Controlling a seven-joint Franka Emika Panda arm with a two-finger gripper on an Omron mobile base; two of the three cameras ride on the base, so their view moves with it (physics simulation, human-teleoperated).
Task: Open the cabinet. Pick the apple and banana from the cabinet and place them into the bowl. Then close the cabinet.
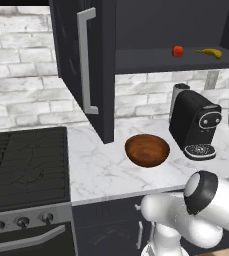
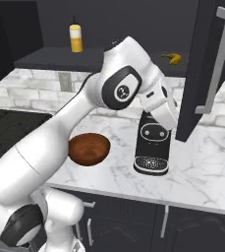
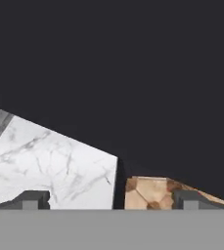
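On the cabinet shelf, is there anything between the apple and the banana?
No. In the left base view the shelf stretch between the apple and the banana is bare.

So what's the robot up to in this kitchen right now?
The cabinet stands open, with the apple and banana lying on its shelf. The bowl sits empty on the counter beside the coffee machine. The gripper is open and holds nothing, close to a cabinet door.
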